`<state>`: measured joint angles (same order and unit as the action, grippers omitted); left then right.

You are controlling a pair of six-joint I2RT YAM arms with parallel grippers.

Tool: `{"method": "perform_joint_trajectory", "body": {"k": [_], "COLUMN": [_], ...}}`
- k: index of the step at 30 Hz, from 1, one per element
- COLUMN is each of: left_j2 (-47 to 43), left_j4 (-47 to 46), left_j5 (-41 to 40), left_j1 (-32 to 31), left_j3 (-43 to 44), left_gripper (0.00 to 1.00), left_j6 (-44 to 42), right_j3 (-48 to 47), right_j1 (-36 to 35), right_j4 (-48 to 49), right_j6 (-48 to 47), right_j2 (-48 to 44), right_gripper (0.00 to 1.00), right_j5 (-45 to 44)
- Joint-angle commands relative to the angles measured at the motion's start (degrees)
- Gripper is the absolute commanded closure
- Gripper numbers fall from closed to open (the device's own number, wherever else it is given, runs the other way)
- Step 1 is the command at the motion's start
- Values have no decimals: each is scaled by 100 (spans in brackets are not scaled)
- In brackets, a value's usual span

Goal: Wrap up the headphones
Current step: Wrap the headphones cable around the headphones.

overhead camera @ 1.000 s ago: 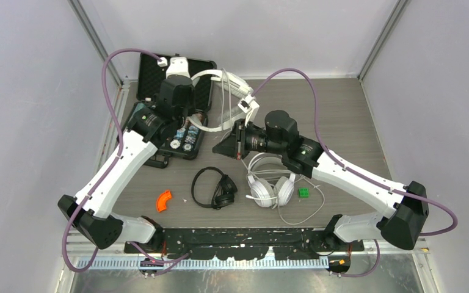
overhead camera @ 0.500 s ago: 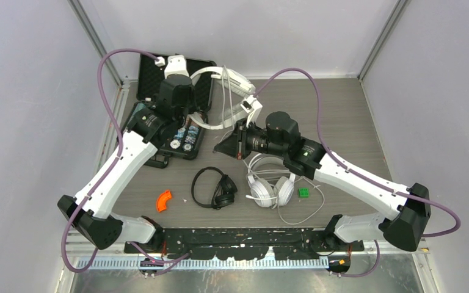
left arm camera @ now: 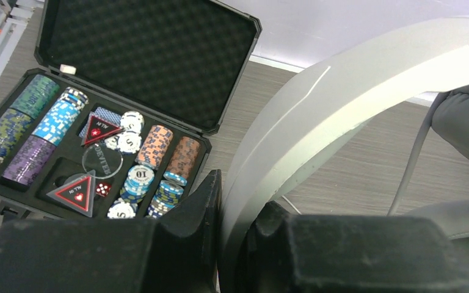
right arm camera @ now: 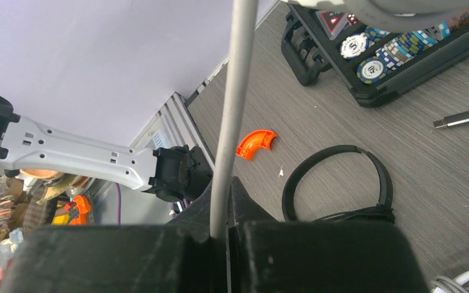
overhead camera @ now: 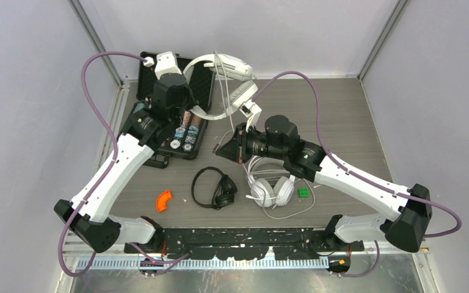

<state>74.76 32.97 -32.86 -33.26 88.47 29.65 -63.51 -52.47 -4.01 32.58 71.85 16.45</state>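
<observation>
Left pincer (left arm camera: 238, 207) grips the broad headband (left arm camera: 317, 104) of the white headset (overhead camera: 220, 64); right pincer (right arm camera: 226, 204) pinches its pale cord (right arm camera: 235, 91).

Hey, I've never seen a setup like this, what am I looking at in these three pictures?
Two robot arms work at a table. One picture looks down from above; the other two come from cameras on each wrist. The left gripper is shut on the headband of a lifted white headset, and the right gripper pinches its cord. Lying on the table: a black headset, a second white headset, an open poker chip case, an orange curved piece and a small green block.
</observation>
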Motion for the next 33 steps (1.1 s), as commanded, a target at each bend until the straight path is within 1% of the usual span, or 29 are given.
{"method": "perform_joint_trajectory", "body": {"k": [1,3,5,11,15,21,26,33], "left_j2": [-249,-222,-176,37,179,429,550,714], "left_j4": [-861,-867,-929,-1099,-1158,-1249,-1259,-1120], "left_j5": [-98,-91,-85,-322,-341,-493,-623,-536], "left_j1": [13,12,12,17,17,19,28,36], "left_j3": [77,106,118,141,229,310,426,644], "left_gripper": [100,100,100,100,100,100,100,100], "left_j6": [471,498,500,359,324,224,162,265], "right_j3": [43,72,71,-141,-320,-416,-421,-215], "right_j1": [-56,-78,-132,-368,-492,-570,-620,-700], "right_j4": [242,254,254,192,-73,-199,-344,-398], "right_j6": [-86,-77,-122,-356,-547,-657,-760,-833], "right_j2": [-131,-136,-130,-69,72,153,124,-2], "right_gripper": [95,99,100,100,100,100,100,100], "right_j5": [-94,-133,-172,-220,-276,-265,-217,-80]}}
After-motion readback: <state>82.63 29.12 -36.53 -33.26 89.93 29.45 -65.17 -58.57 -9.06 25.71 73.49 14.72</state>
